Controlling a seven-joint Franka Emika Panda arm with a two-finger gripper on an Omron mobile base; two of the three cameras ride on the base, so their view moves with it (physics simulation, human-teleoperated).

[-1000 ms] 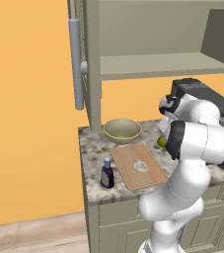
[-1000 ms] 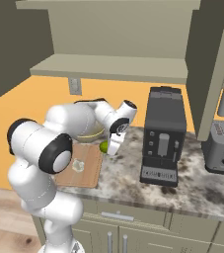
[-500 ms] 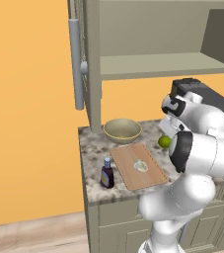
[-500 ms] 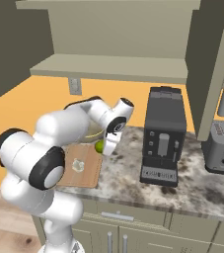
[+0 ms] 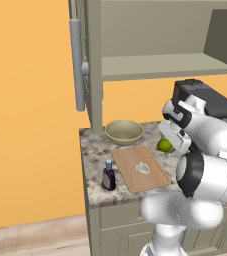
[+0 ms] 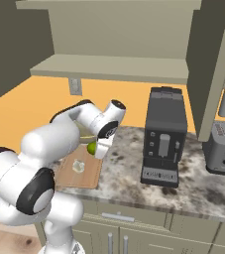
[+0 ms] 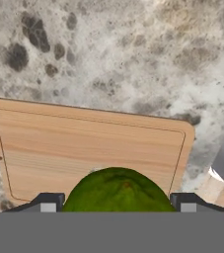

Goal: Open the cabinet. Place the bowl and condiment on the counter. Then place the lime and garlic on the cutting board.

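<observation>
My gripper (image 5: 168, 142) (image 6: 95, 149) (image 7: 116, 202) is shut on the lime (image 5: 163, 145) (image 6: 91, 147) (image 7: 117, 190), a bright green ball held just above the counter (image 5: 92, 148) at the right edge of the cutting board (image 5: 133, 172) (image 6: 84, 176) (image 7: 84, 143). The pale garlic (image 5: 143, 168) (image 6: 78, 166) lies on the board's middle. Behind the board sits the beige bowl (image 5: 124, 131). The dark condiment (image 5: 108, 176) stands on the counter left of the board. The cabinet (image 5: 160, 65) is open, its door (image 5: 77, 65) swung out to the left.
A black coffee machine (image 6: 164, 136) (image 5: 207, 102) stands on the counter right of the gripper, with a grey toaster (image 6: 224, 149) beyond it. The cabinet's right door (image 6: 215, 64) hangs open above them. The counter's left end and front edge lie close to the board.
The arm's elbow has swung round, and the gripper with the lime has drifted slightly toward the cutting board. The other things stay where they were.
</observation>
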